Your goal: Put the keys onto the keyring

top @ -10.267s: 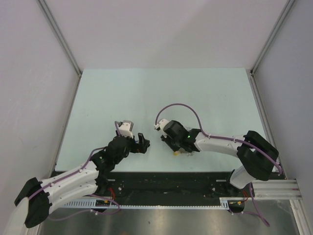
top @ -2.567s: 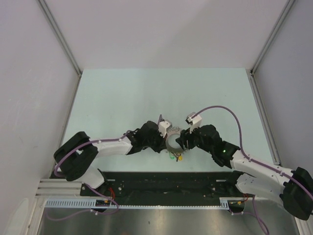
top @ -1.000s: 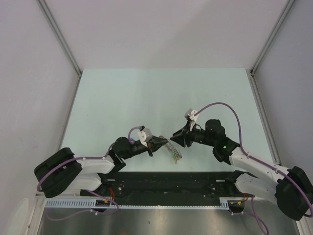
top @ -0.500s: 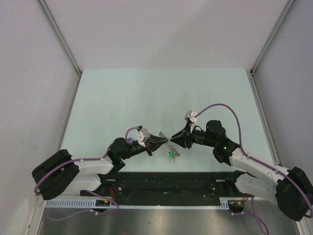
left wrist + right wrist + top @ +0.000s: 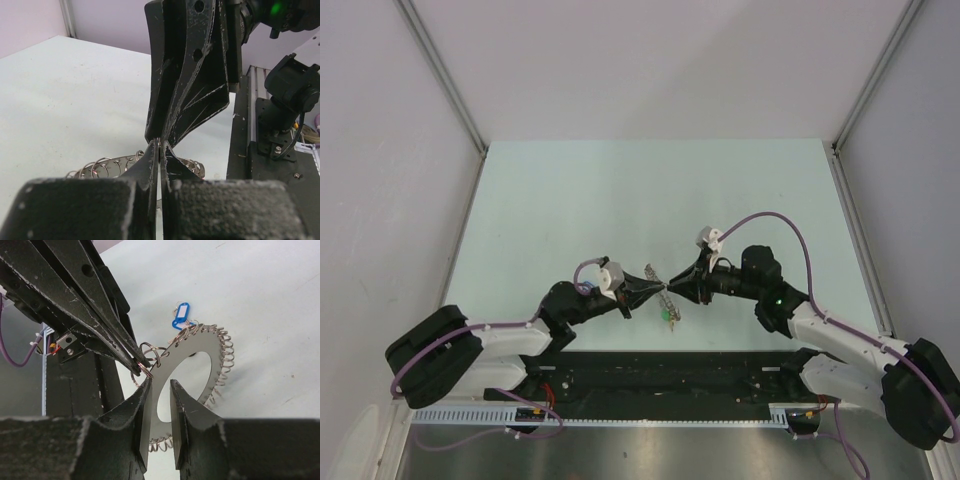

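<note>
The keyring (image 5: 200,347) is a flat grey metal ring fringed with small wire loops, and it hangs in the air between the two arms (image 5: 667,301). My left gripper (image 5: 159,146) is shut on a small wire ring at its rim; in the right wrist view its tips (image 5: 140,365) pinch that ring. My right gripper (image 5: 161,390) is nearly shut across the keyring's band, with one finger (image 5: 182,410) in the centre hole. A blue key tag (image 5: 181,315) hangs from the far rim. A green tag (image 5: 670,316) dangles below.
The pale green table (image 5: 620,200) lies under and beyond the grippers, with white walls around it. A black rail (image 5: 660,365) runs along the near edge by the arm bases. The right arm's body (image 5: 287,85) fills the right side of the left wrist view.
The left gripper has moved up and to the right. The right gripper has lifted the keyring, with its jaws narrowed round the ring's band.
</note>
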`<state>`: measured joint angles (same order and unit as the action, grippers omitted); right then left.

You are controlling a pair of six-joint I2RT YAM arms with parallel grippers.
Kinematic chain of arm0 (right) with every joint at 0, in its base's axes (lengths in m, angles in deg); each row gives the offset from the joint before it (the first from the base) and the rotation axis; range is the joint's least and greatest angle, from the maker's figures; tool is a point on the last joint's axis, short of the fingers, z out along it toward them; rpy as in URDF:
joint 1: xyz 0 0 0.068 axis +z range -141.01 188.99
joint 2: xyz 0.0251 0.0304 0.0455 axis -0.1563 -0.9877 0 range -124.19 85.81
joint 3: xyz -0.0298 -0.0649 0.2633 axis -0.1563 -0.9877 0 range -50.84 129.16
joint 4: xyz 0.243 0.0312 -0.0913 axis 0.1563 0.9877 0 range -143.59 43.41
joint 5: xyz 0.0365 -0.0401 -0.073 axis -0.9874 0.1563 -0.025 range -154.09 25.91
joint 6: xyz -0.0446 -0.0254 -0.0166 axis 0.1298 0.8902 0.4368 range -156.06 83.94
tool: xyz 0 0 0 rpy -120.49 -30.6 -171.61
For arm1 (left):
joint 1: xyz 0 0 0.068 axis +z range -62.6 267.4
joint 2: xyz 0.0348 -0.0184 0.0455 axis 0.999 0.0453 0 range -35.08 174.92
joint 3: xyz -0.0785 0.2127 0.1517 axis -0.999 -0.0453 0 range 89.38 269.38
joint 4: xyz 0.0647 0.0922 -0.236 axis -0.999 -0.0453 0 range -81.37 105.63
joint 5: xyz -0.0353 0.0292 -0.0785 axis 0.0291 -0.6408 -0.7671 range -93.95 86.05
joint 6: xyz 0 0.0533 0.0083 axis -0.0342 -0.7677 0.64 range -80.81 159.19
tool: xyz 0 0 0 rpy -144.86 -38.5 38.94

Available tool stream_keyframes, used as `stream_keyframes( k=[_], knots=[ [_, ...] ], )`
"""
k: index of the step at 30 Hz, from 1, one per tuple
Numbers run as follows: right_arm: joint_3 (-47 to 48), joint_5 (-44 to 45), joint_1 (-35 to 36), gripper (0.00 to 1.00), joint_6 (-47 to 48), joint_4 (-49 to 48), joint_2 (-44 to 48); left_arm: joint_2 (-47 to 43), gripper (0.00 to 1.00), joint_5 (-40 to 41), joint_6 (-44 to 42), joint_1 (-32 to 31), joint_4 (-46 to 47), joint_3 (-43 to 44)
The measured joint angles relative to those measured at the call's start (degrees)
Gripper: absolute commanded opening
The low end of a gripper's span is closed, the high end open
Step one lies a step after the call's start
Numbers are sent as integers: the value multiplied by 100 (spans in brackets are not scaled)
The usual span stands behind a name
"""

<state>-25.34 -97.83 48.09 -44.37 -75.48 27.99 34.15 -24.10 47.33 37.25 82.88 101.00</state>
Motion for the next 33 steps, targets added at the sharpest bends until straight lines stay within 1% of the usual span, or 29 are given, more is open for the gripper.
stream_keyframes(
  k=[4, 8, 13, 15, 16, 19, 22, 23, 24, 25, 26, 28, 29, 32, 33],
  knots=[
    [0, -98, 0, 24, -2, -90, -57, 57, 0, -59, 85, 9, 173, 0],
    [-20, -201, 0, 20, 0, -157, -90, 186, 0, -136, 142, 17, 337, 0],
    [-42, -361, -17, 10, -2, -249, -122, 382, 0, -221, 249, 28, 472, 0],
    [-44, -409, -22, 2, 24, -254, -118, 424, 0, -256, 271, 35, 511, 0],
    [-46, -417, -22, 0, 46, -251, -118, 431, 0, -260, 291, 35, 520, 0],
    [-55, -431, -24, 0, 50, -238, -70, 442, 2, -260, 308, 44, 564, 0],
    [-57, -431, -24, 0, 85, -199, -9, 442, 22, -271, 350, 48, 616, 0],
    [-57, -424, -22, 0, 101, -168, 9, 439, 35, -280, 358, 59, 621, 0],
    [-55, -426, -20, 0, 116, -125, 24, 424, 40, -284, 369, 81, 610, 0],
    [-46, -398, -17, 0, 142, -59, 37, 378, 44, -291, 393, 129, 557, 0],
    [-4, -321, 11, 0, 188, 98, 50, 291, 53, -308, 426, 173, 483, 0],
    [125, -85, 85, 0, 315, 485, 74, -114, 62, -284, 420, 282, 107, 0],
    [197, 107, 144, 0, 385, 675, 98, -396, 68, -238, 400, 319, -146, 2],
    [614, 802, 498, 0, 577, 1432, 114, -1335, 75, 98, 282, 365, -1141, 70],
    [833, 1069, 656, 0, 654, 1766, 103, -1613, 76, 258, 258, 369, -1467, 109]
  ],
)
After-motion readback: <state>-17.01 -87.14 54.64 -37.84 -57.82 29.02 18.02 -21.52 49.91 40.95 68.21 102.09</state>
